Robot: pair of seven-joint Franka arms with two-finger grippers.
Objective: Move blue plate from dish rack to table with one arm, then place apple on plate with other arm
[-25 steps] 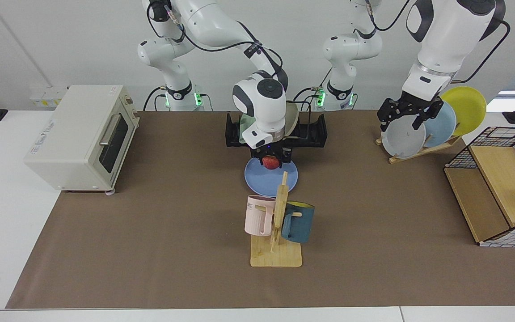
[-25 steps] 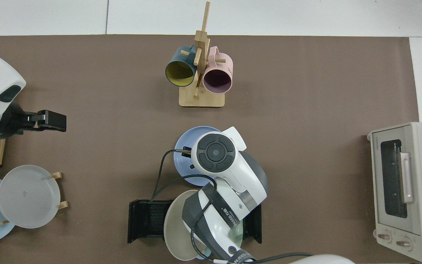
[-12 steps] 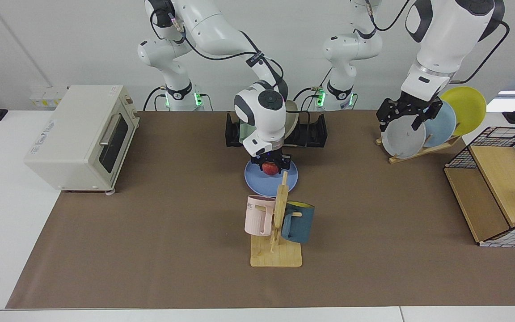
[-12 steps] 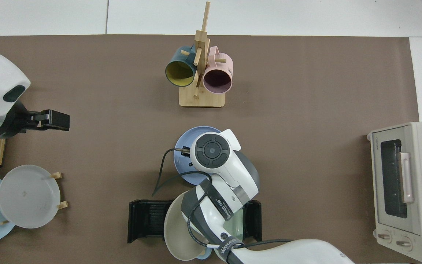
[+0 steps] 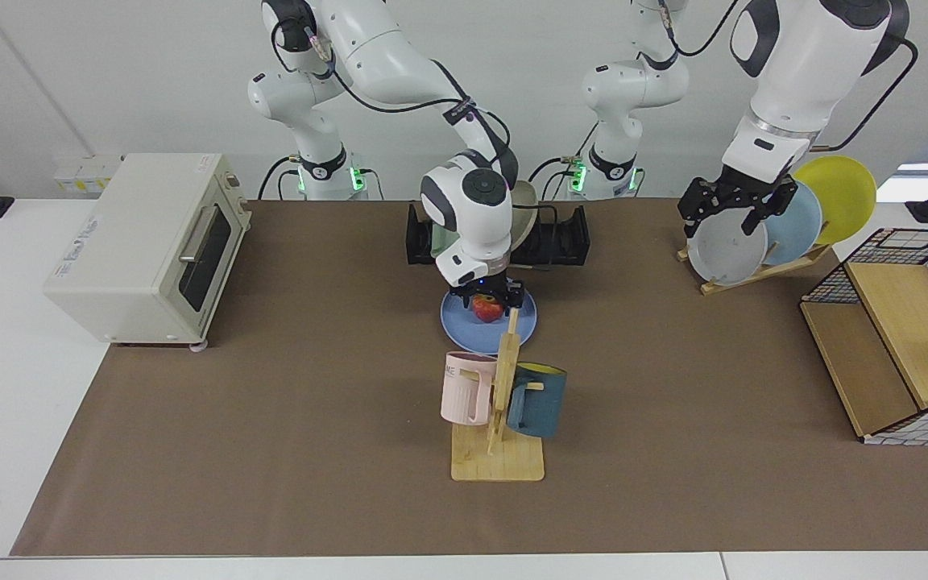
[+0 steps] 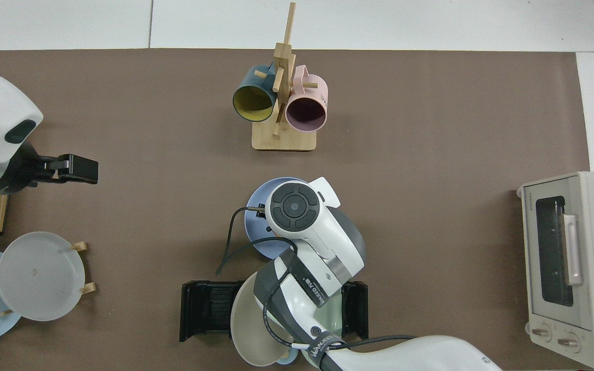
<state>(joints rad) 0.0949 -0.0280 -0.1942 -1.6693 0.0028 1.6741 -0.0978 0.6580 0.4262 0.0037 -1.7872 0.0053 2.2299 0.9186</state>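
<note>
The blue plate lies flat on the brown mat of the table, just in front of the black dish rack. My right gripper points straight down over the plate, open around the apple, which is at or just above the plate's surface; contact cannot be told. In the top view the right wrist hides the apple and covers much of the blue plate. My left gripper waits open and empty by the wooden plate stand, and the top view shows the left gripper at the far left.
A mug tree with a pink and a dark blue mug stands close in front of the plate. The dish rack holds a beige plate. A toaster oven, a wooden plate stand and a wire basket stand at the sides.
My right gripper has come down only slightly, still low over the blue plate. The left arm has barely moved.
</note>
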